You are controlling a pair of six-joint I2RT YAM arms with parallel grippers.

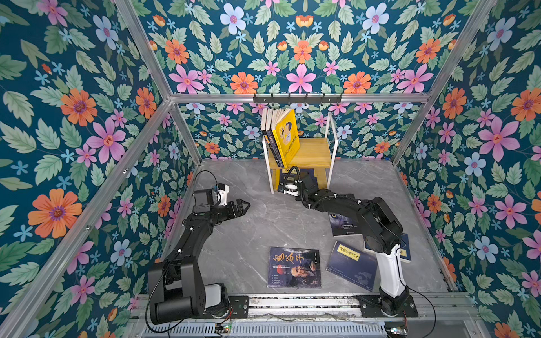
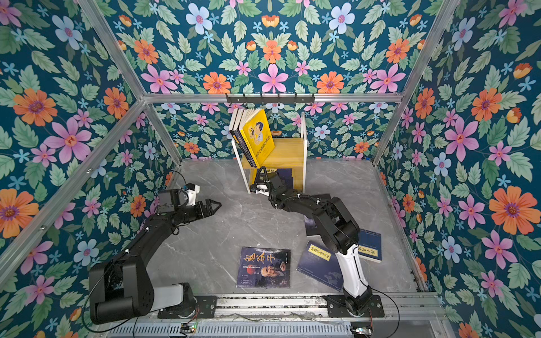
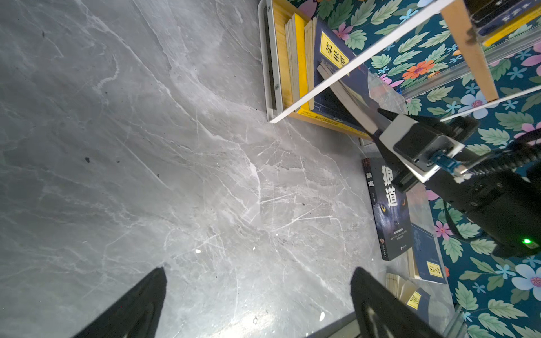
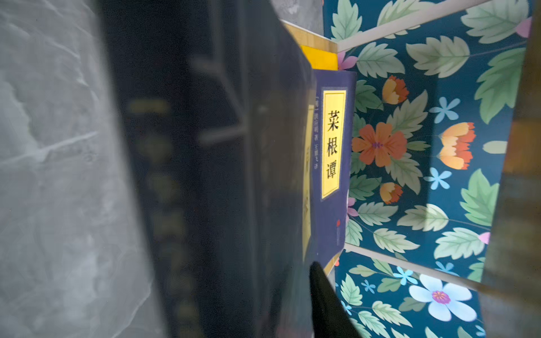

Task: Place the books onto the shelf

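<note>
At the mouth of the lower tier of the shelf (image 1: 316, 152), our right gripper (image 3: 379, 125) straddles the near edge of a dark book (image 3: 351, 102). That book leans tilted against the books standing just beyond the gripper, a navy labelled book (image 4: 333, 146) among them. We cannot tell whether the jaws are pressing the book or have let go of it. Above this gripper, on the top tier, a yellow book (image 1: 288, 134) and its neighbours stand leaning.

We judge the step in hand to be seating the dark book in the lower tier. Our left gripper (image 1: 245, 208) hangs well apart from the shelf, jaws spread wide and empty.

Behind the right gripper, toward its arm's base, four books lie flat on the surface (image 1: 248, 243): a wolf-eye book (image 1: 344, 225), an old-man book (image 1: 294, 267), a navy book (image 1: 351, 266) and a second navy book (image 2: 370, 245).

The next move, we think, calls for closing the jaws on the leaning book and pushing it farther in. We then have to work a jaw under one of the thin, flat books.
</note>
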